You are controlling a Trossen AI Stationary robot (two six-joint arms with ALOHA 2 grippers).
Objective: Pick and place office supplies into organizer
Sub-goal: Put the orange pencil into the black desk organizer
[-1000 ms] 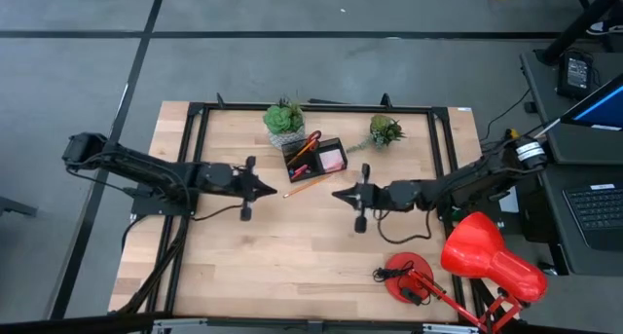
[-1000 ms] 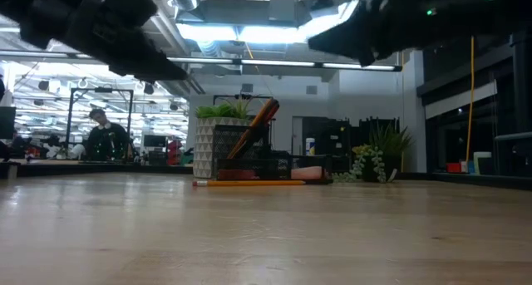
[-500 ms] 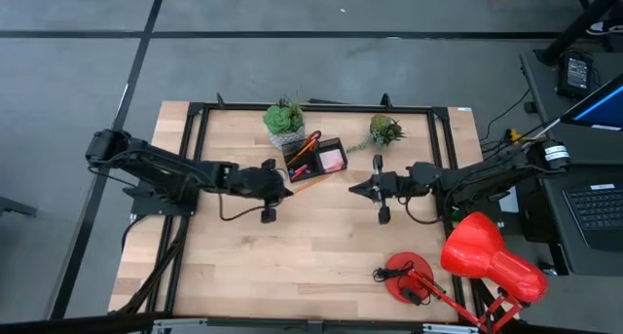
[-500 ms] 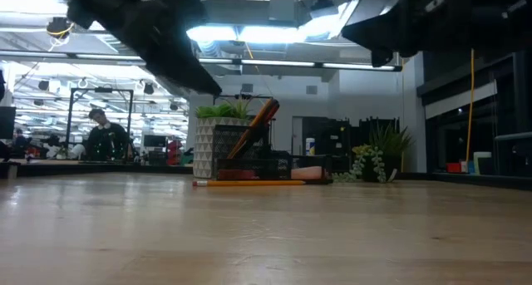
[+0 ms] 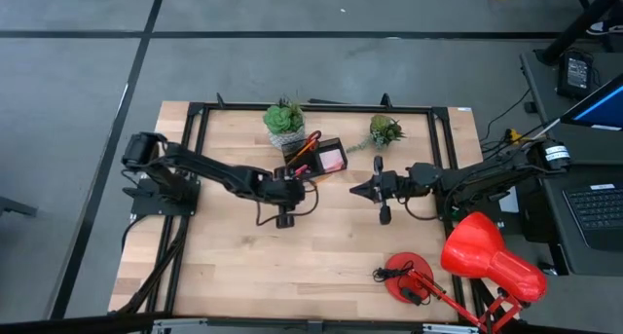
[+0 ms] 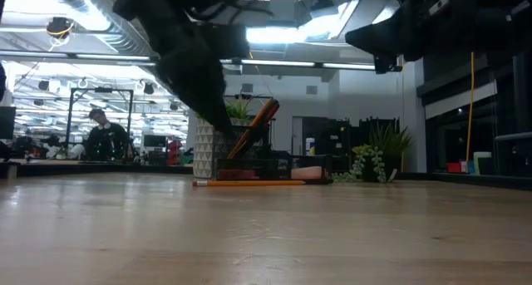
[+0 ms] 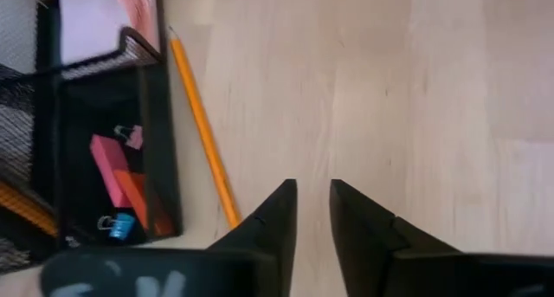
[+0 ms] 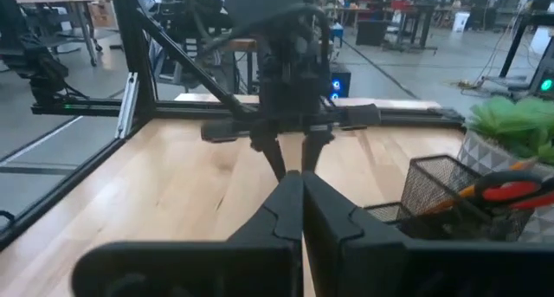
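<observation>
One orange pencil (image 7: 201, 128) lies flat on the wooden table (image 5: 234, 266), just beside the front wall of the black organizer (image 5: 316, 159). It is the one thing left outside, as far as the pictures show. The red-handled scissors (image 5: 310, 142) stand tilted in a tall part of the organizer, and the pink sticky-note pad (image 5: 332, 160) sits in another part. The left gripper (image 7: 312, 202) hangs over the table right at the near end of the pencil. Its two dark fingers (image 7: 275, 212) stand a little apart with nothing between them. The pencil's long line runs away from the fingers, along the organizer's wall, so the near tip lies just to one side of the gap (not inside it). The left gripper is much nearer to the pencil than the right one. The right gripper (image 8: 302, 186) waits well apart, on the other side of the organizer, with its fingers pressed together and empty. To pick up the pencil, the left gripper probably must slide sideways a bit and go down.
</observation>
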